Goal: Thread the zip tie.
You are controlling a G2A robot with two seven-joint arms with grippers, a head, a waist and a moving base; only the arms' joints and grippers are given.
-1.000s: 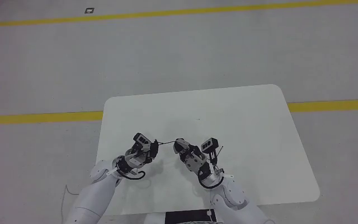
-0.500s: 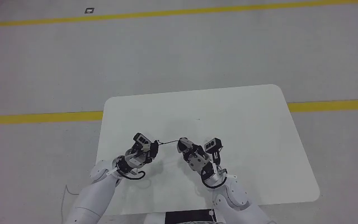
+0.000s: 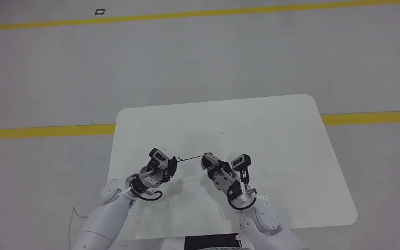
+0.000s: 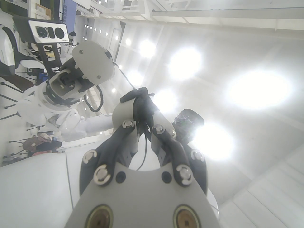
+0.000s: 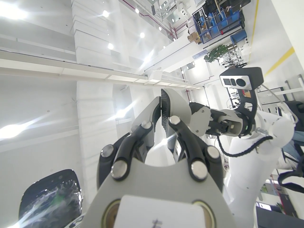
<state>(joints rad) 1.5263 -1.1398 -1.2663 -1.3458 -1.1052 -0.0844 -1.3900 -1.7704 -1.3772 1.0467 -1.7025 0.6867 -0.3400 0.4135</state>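
Nearest the robot, over the near part of the white table [image 3: 275, 125], the two grippers face each other with their fingers tilted up toward the ceiling. The left gripper [image 4: 140, 97] is clamped on the zip tie [image 3: 190, 157]. The black tie sits pinched at its fingertips, and a thin tail of it hangs down between the fingers toward the palm. From those tips the strand runs across the gap to the right gripper [image 5: 161, 98], whose pads are pressed flat together with the strand's far end at its tips.

Compared with a second ago, the left gripper sits in the same spot. The right gripper has slid sideways away from it, toward the table's right side. The gap between them is wider, and the black strand spanning it is longer and straighter than before.

Beyond the grippers, the tabletop stretches to its far rounded edge. Past that is grey floor crossed by a yellow stripe [image 3: 56, 130], with a small dark marker [image 3: 100, 11] farther off.
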